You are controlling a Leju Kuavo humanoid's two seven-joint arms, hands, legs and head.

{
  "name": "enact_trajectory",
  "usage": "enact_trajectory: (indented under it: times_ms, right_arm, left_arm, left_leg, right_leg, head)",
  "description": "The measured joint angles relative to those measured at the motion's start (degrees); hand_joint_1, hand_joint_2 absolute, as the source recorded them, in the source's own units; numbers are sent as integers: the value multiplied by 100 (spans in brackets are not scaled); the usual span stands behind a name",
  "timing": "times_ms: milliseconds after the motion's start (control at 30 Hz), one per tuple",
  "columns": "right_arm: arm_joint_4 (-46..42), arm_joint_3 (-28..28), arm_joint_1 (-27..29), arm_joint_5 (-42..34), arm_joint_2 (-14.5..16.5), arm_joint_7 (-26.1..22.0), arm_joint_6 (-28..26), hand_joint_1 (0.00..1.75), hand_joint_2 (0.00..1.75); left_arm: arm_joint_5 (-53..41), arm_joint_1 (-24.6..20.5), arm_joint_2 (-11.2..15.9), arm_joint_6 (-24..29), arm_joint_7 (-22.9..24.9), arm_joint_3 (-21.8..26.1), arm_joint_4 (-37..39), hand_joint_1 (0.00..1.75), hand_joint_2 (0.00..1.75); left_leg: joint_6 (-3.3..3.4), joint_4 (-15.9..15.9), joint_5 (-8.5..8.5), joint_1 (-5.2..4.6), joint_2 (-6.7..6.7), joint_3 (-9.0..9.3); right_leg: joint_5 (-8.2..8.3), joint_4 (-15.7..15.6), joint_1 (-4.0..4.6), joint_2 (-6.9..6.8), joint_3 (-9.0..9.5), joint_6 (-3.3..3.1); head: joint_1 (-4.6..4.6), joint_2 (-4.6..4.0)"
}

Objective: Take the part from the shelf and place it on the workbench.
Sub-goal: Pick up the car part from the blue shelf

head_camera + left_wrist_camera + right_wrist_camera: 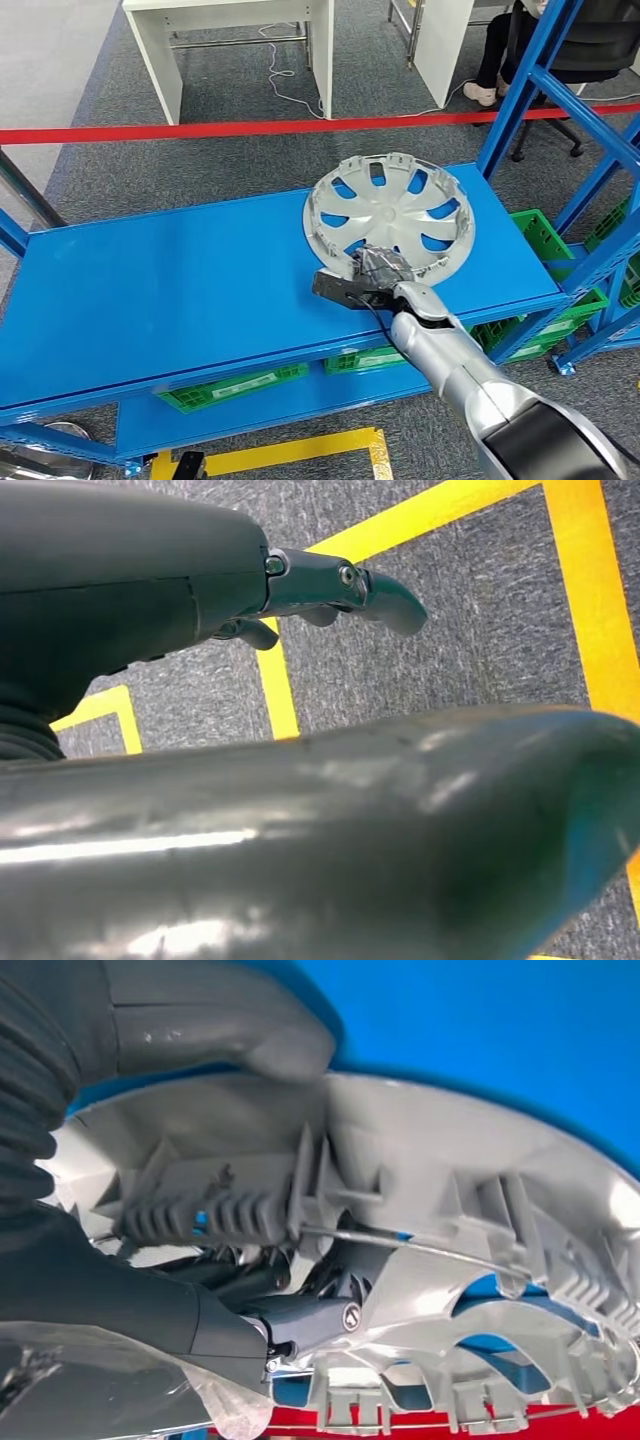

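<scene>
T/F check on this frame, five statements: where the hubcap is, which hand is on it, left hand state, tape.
1. The silver hubcap lies on the blue shelf. True.
2. The left robot hand grips the hubcap. False: the right robot hand is at its near rim; the left hangs over the floor, holding nothing.
3. Green crates sit under the top shelf board. True.
4. The tape behind the shelf is yellow. False: red.
5. The hubcap stands upright. False: it lies flat.
</scene>
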Motion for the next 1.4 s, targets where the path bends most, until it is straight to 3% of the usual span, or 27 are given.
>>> enact_trajectory:
  times_ms: [533,767,933,1367,1400]
  right_arm:
    - [0,-78,44,-43,0,-75,-64,175,175]
    - [-33,-106,162,-17,-17,-116,-343,175,175]
    - [-444,-117,493,32,-199,-202,-620,175,175]
    - [-1292,-98,947,120,-509,-180,-644,175,175]
    - [-1313,-97,956,121,-515,-180,-645,175,175]
  left_arm:
    - [24,18,7,54,-87,39,0,0,0]
    - [-102,44,39,-10,-94,78,0,0,0]
    - [-217,35,59,-172,-274,79,0,0,0]
    - [-228,-6,57,-229,-430,79,0,0,0]
    - [-228,-6,57,-230,-432,79,0,0,44]
  left_leg:
    - [0,0,-1,0,0,-3]
    - [0,0,-1,0,0,-3]
    - [1,0,-2,0,-1,-4]
    - [2,1,-3,-3,0,-7]
    - [2,1,-3,-3,0,-8]
  right_leg:
    - [-1,0,0,1,-5,0]
    - [-1,0,1,0,-8,-1]
    - [-3,-1,3,-3,-6,-1]
    - [-3,-2,1,-1,-10,-1]
    - [-3,-2,1,-1,-10,-1]
  head:
    - [0,0]
    - [-1,0]
    - [-1,0]
    - [-1,0]
    - [-1,0]
